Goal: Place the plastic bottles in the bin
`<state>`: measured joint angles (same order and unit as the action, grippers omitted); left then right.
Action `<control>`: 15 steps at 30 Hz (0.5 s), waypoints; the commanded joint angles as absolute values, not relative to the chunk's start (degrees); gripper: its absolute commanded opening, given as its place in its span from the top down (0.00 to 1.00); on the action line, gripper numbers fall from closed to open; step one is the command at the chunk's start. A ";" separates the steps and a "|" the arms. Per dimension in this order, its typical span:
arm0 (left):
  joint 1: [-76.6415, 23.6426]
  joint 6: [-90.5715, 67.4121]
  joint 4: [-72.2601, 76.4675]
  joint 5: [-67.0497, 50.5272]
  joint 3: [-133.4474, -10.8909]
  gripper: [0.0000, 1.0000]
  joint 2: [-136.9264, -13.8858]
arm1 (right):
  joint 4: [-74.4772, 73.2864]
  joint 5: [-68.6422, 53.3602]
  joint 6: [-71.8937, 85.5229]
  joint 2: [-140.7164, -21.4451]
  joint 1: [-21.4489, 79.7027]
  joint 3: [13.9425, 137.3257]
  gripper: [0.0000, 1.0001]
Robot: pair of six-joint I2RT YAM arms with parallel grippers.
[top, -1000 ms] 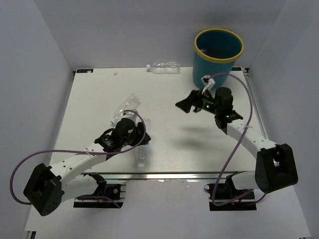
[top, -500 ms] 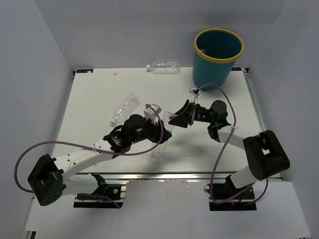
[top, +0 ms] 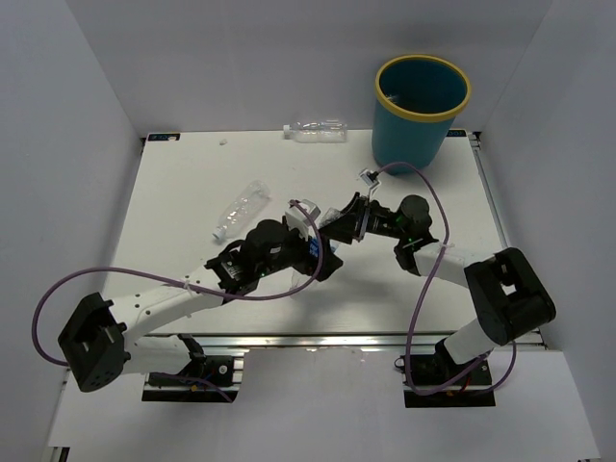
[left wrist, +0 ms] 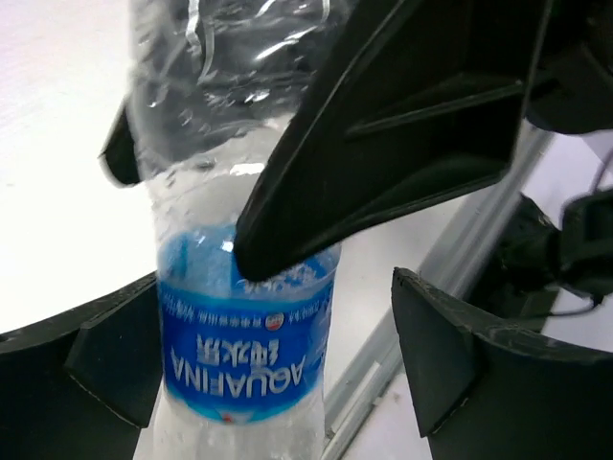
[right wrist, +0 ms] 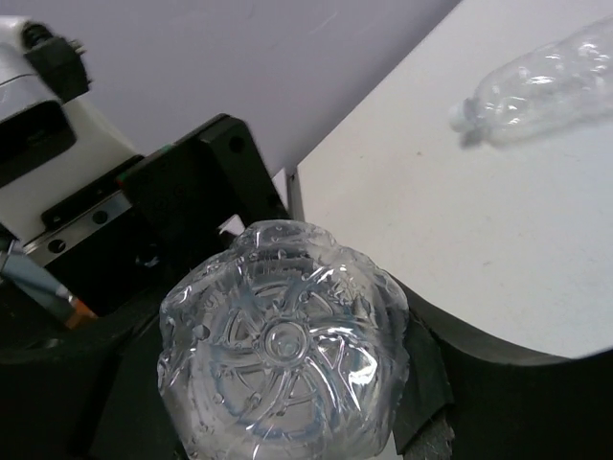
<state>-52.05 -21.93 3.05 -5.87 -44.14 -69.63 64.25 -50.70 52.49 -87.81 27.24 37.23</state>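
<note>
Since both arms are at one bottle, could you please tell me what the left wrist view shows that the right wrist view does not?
Only the left wrist view shows the blue Aquafina label on the bottle, with the right tool straddling it. Only the right wrist view shows that bottle's moulded base end-on, and a second clear bottle lying on the table. Both views share the same clear bottle, seen close up.

Three plastic bottles [top: 318,130] [top: 241,207] [left wrist: 239,355] (one blue-labelled); one bin [top: 409,135]; two arms [top: 164,303].
</note>
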 commanded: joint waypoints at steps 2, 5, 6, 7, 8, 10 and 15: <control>-52.47 -22.15 0.36 0.68 -47.11 0.02 -67.77 | 53.13 -36.60 44.58 -83.77 24.26 41.73 0.77; -52.47 -23.64 0.26 9.30 -47.11 0.02 -66.01 | 34.15 -27.80 34.15 -80.69 22.94 45.60 0.78; -52.47 -24.08 -1.39 11.67 -47.28 0.02 -65.48 | 30.10 -21.25 32.01 -79.99 22.24 48.14 0.78; -52.47 -25.21 -2.10 16.91 -47.29 0.02 -64.78 | 27.10 -17.96 30.60 -78.50 21.89 49.29 0.78; -52.38 -25.57 -2.63 19.40 -47.55 0.02 -64.60 | 22.98 -13.49 27.98 -77.88 21.36 50.52 0.79; -52.03 -26.72 -5.35 25.45 -48.33 0.02 -64.69 | 19.09 -9.69 26.20 -76.73 19.52 56.05 0.79; -47.03 -29.53 -10.89 25.06 -51.58 0.02 -67.32 | 17.32 6.91 14.37 -78.56 17.58 72.21 0.81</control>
<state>-49.91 -26.94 -6.13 21.10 -48.62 -66.59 19.05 -9.13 25.36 -79.35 18.00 62.57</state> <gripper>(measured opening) 0.983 0.713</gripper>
